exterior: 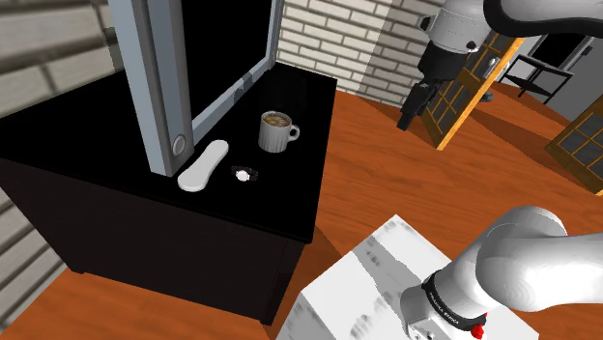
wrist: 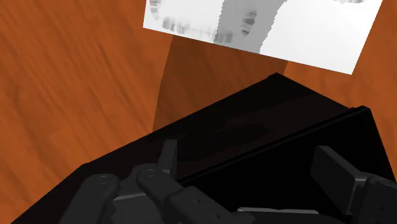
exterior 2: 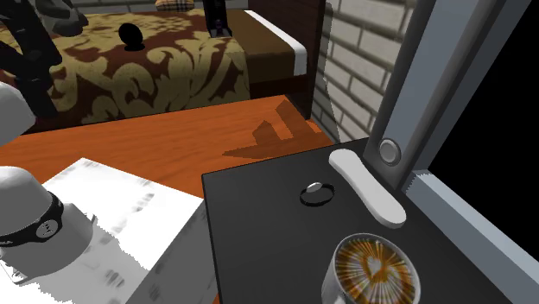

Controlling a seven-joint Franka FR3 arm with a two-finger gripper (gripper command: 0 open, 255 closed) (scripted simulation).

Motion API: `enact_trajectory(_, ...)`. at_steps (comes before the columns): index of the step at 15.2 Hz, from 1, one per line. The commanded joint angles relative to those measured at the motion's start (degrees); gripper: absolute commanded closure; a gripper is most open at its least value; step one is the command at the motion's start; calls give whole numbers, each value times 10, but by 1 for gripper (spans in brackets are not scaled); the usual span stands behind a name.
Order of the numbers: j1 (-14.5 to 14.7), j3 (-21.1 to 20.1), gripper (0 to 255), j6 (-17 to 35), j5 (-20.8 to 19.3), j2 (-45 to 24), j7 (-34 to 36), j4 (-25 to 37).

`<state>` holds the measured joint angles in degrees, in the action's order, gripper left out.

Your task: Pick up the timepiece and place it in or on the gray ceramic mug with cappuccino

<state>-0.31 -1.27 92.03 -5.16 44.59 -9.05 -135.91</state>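
While the pincer (exterior: pixel 411 109) hangs in the upper right of the shoulder view, over the wooden floor (exterior: pixel 387 184) and well apart from the black bench (exterior: pixel 116 208), its black fingers (wrist: pixel 167 159) stand apart in the wrist view. Beyond them lie a corner of the bench, a stretch of floor and the white stand (wrist: pixel 305 32).

In the shoulder view the watch (exterior: pixel 245 175) lies flat on the bench top, a little left of the frame's centre. It has a pale face and a dark band. Just to its left is a white oblong object (exterior: pixel 203 165), lying at a slant, close to the watch but apart from it. Up and to the right of the watch stands the grey mug (exterior: pixel 275 132), upright, with its handle toward the frame's right and brown foamed coffee inside; it is near the watch without touching it. A grey-framed screen (exterior: pixel 159 87) rises behind these things in the upper left.

In the second exterior view the watch shows as a small dark ring right of the frame's centre, with the white oblong object to its right. The mug sits at the lower right, its foam patterned. A bed (exterior 2: pixel 155 65) with a brown and gold patterned cover fills the upper left.
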Motion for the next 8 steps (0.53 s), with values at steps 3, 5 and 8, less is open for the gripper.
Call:
enact_trajectory(3,9,-4,0,29,8,-35,-4,4)
enact_trajectory(5,19,-7,0,56,17,-71,-9,10)
enact_trajectory(8,32,-14,0,94,29,-126,-17,23)
